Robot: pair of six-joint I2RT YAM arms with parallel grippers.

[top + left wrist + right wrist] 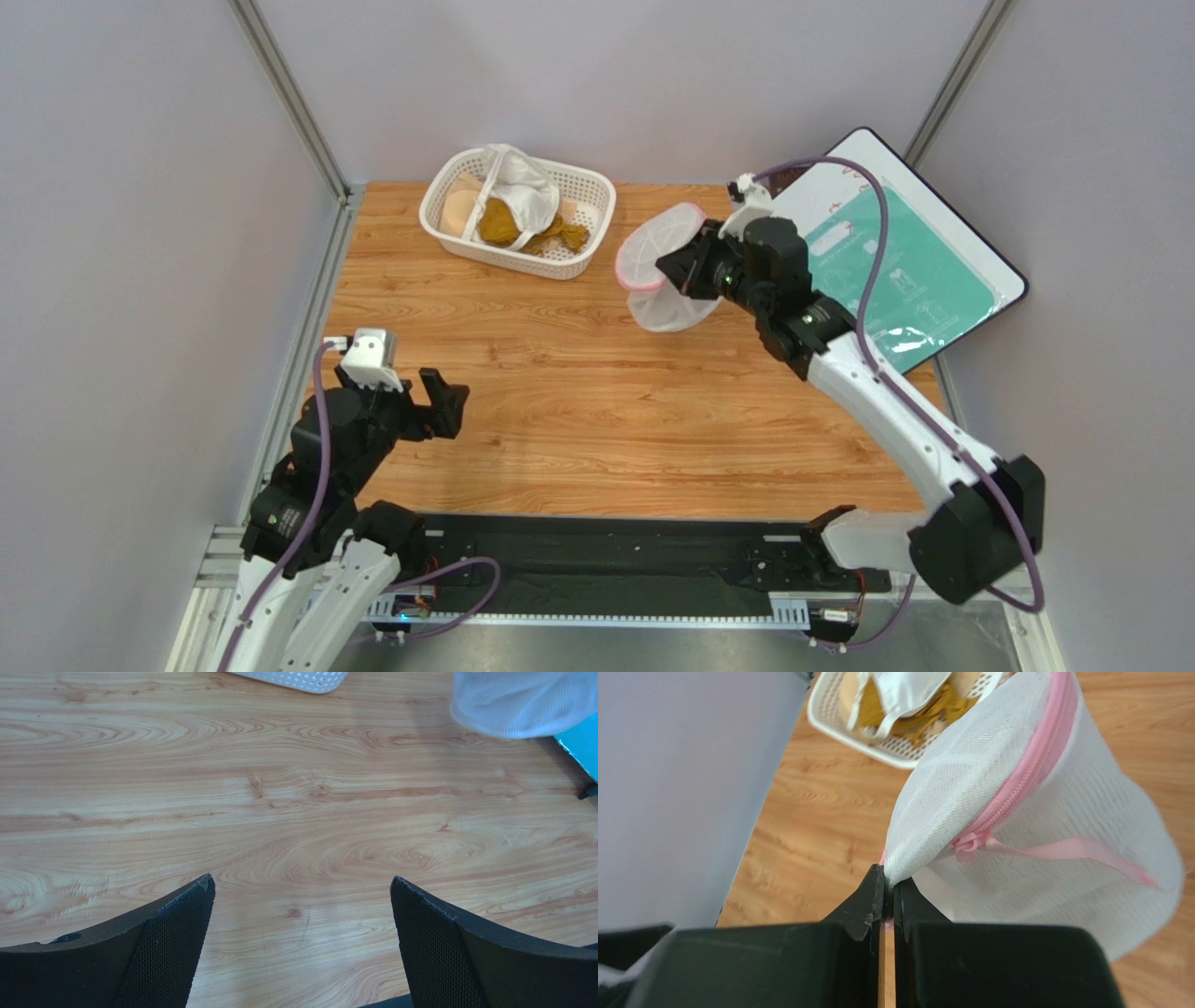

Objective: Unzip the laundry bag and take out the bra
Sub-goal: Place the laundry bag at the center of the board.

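right fingers pinched shut on the rim of the laundry bag, just beside the zipper slider. pink zipper trim looks zipped along the visible run. bag looks lifted off the table, near the middle of its far side; can't tell what's inside the mesh. left fingers spread wide, nothing between them, over the near left corner. basket at the far edge holds mustard cloth and white cloth. teal board by the far right corner: print too small to read.
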